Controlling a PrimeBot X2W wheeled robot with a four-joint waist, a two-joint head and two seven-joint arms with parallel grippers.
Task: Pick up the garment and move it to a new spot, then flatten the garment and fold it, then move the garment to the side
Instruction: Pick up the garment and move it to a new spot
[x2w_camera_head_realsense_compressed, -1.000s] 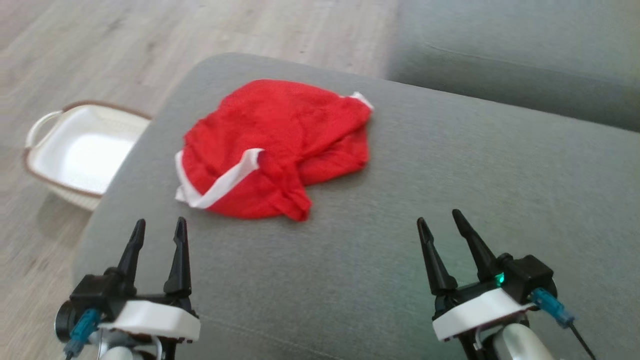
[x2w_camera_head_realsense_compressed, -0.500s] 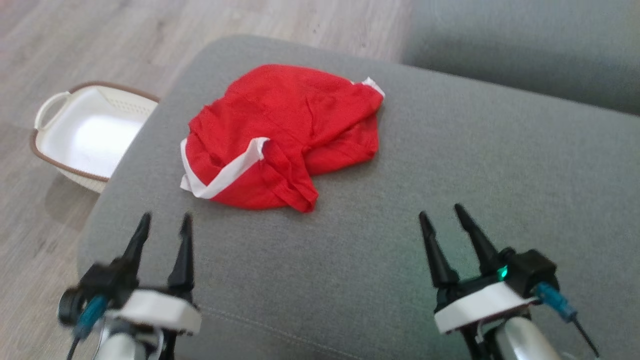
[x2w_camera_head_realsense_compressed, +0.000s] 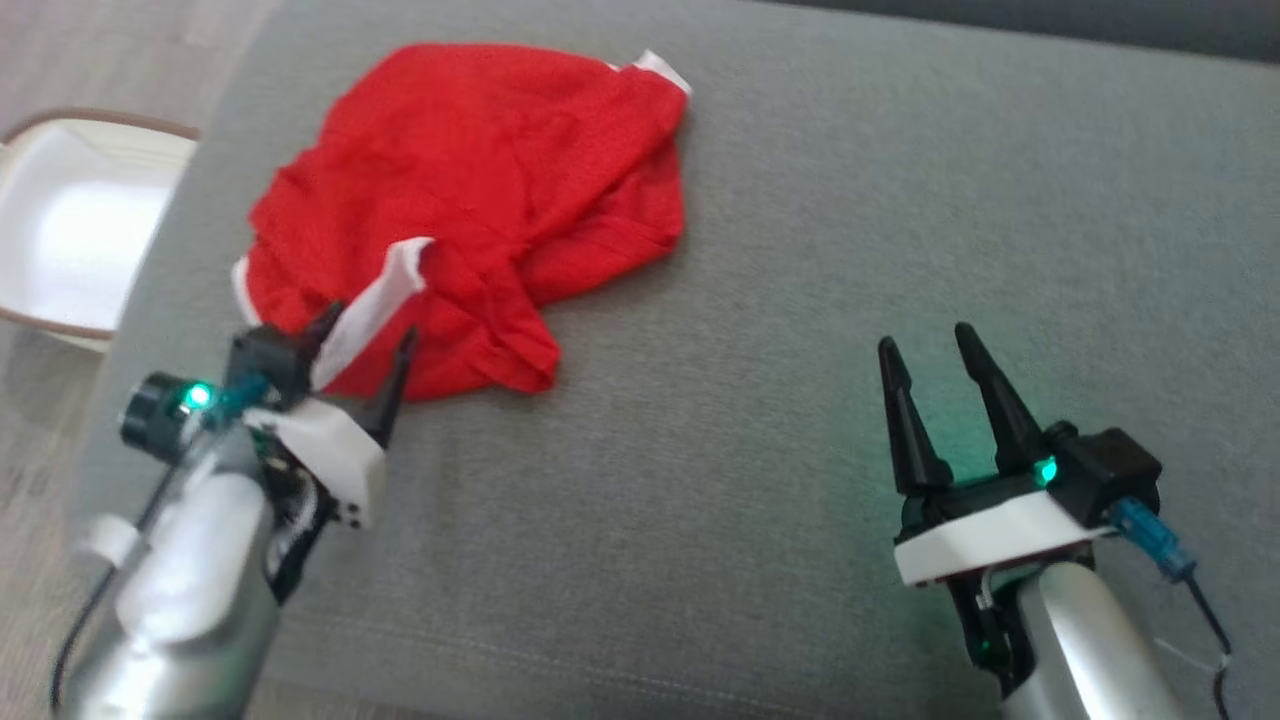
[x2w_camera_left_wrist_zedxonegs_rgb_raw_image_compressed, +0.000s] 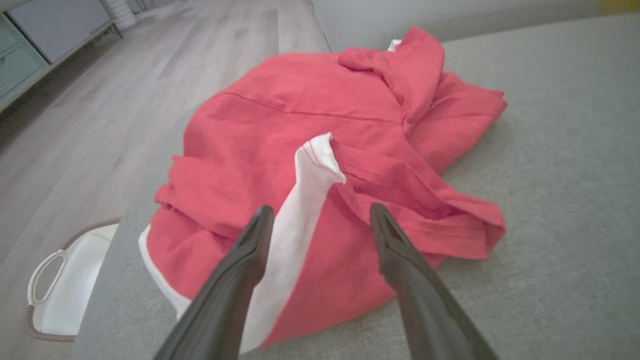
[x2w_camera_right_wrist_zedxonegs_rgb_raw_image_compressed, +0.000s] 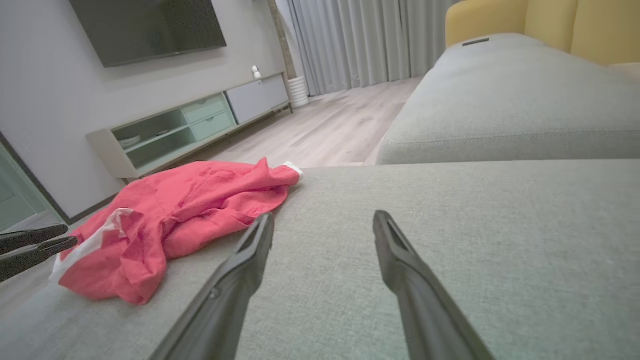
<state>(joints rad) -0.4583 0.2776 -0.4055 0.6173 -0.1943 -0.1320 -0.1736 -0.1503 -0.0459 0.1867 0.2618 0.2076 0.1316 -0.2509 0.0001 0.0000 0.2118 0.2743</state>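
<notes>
A crumpled red garment (x2w_camera_head_realsense_compressed: 480, 190) with white trim lies on the grey cushion (x2w_camera_head_realsense_compressed: 800, 250), toward its left end. My left gripper (x2w_camera_head_realsense_compressed: 365, 335) stands open over the garment's near edge, its fingers straddling the white band (x2w_camera_left_wrist_zedxonegs_rgb_raw_image_compressed: 300, 210); nothing is pinched. The garment (x2w_camera_left_wrist_zedxonegs_rgb_raw_image_compressed: 310, 125) spreads out ahead of those fingers in the left wrist view. My right gripper (x2w_camera_head_realsense_compressed: 930, 345) is open and empty above bare cushion, well to the right of the garment (x2w_camera_right_wrist_zedxonegs_rgb_raw_image_compressed: 185, 215). The left gripper's fingers (x2w_camera_right_wrist_zedxonegs_rgb_raw_image_compressed: 30, 240) show at the left edge of the right wrist view.
A white basket (x2w_camera_head_realsense_compressed: 60, 220) with a brown rim stands on the wood floor left of the cushion. A second grey cushion (x2w_camera_right_wrist_zedxonegs_rgb_raw_image_compressed: 500, 100) lies beyond, with a yellow chair (x2w_camera_right_wrist_zedxonegs_rgb_raw_image_compressed: 545, 20) behind it. A TV cabinet (x2w_camera_right_wrist_zedxonegs_rgb_raw_image_compressed: 190, 125) lines the far wall.
The head camera has tilted down and closer. My left gripper has reached forward from the cushion's near edge to the garment's white band. The right gripper has moved a little.
</notes>
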